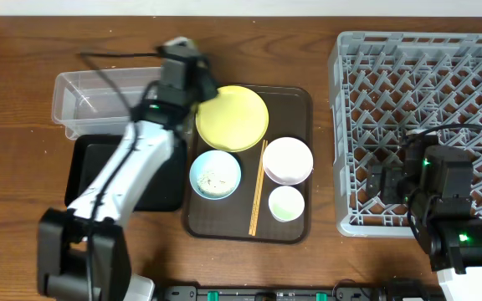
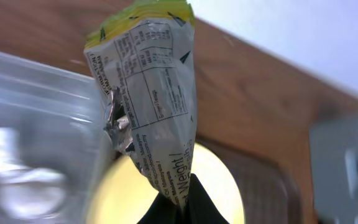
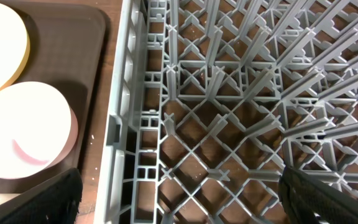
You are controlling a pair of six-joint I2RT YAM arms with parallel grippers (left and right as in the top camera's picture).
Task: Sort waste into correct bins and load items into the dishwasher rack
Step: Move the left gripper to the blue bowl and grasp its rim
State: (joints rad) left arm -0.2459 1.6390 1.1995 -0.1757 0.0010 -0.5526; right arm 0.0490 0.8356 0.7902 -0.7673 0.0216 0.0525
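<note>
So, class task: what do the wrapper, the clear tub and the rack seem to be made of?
Wrapper: thin printed film with a silvery inner layer, judging by the creases and the shiny torn patch. Clear tub: see-through glossy plastic. Rack: matte grey moulded plastic, probably, given its uniform lattice.

I see a brown wooden table (image 1: 23, 92). Directly on it: a clear tub (image 1: 82, 100) far left, a black tray (image 1: 90, 171) just nearer, a dark brown serving tray (image 1: 295, 104) in the middle, and the grey dishwasher rack (image 1: 442, 75) on the right.
</note>
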